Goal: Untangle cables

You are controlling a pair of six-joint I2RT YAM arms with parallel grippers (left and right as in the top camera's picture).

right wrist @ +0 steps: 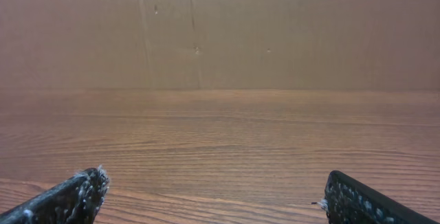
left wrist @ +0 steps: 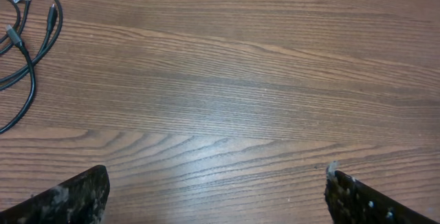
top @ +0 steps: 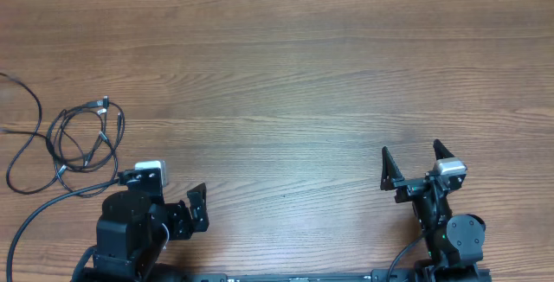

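Jaws stand wide on both arms, and neither pair holds anything. The left jaws show best from the wrist camera of the left arm (top: 130, 221): two dark fingertips (left wrist: 75, 196) sit in the bottom corners with bare wood-grain worktop (left wrist: 234, 100) between them. The right jaws, on the right arm (top: 441, 213) well to the right of the left arm, are spread just as far. From above we see their two prongs forming an open V that points away from the base.

A thicker black wire (top: 52, 208) runs from the left arm toward the near left corner. Just beyond the left arm, and a little to its left, the cables (top: 82, 139) lie flat on the worktop as a loose tangle of overlapping loops. One strand trails further left, and a small silvery plug (top: 102, 102) sits at the far side of the tangle. The left wrist camera catches the cables (left wrist: 32, 73) only at its upper left corner, clear of the fingertips. Which strand crosses over which we cannot tell.

Furthest from the left arm, a plain brown board (right wrist: 275, 31) rises behind the worktop's far edge.
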